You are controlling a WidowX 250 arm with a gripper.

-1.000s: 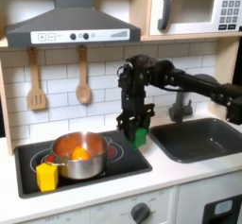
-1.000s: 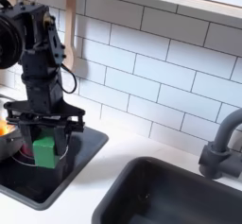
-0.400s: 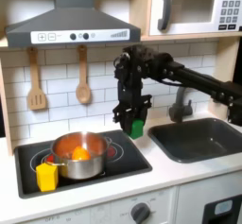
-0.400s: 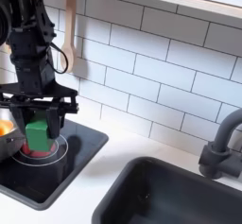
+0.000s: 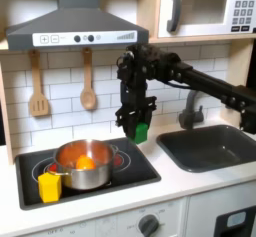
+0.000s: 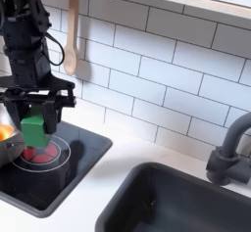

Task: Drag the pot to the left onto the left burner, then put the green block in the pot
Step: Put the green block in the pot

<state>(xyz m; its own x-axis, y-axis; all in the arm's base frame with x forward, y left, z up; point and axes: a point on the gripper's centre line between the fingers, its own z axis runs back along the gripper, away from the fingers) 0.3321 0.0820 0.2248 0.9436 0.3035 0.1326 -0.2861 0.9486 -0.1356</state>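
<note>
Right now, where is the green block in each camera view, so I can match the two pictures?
First exterior view: the green block sits just right of centre, held in the tool above the cooktop, right of the pot.
Second exterior view: the green block is at the left edge, in the tool.
Shared landmark: the red-ringed burner below it.

The first exterior view faces my toy kitchen head-on from well back, taking in the black cooktop (image 5: 140, 169) low in the picture, the range hood (image 5: 75, 21) above it, the microwave (image 5: 205, 8) up to the right and the sink (image 5: 215, 146) beside it. The second exterior view sits much nearer, off to the sink's (image 6: 176, 202) side, looking along the counter toward the cooktop's (image 6: 69, 172) right corner against the tiled wall (image 6: 167, 65). Both exterior views share that cooktop corner, the sink's near rim and my gripper (image 5: 136, 127) (image 6: 35, 123) above the cooktop.
</note>
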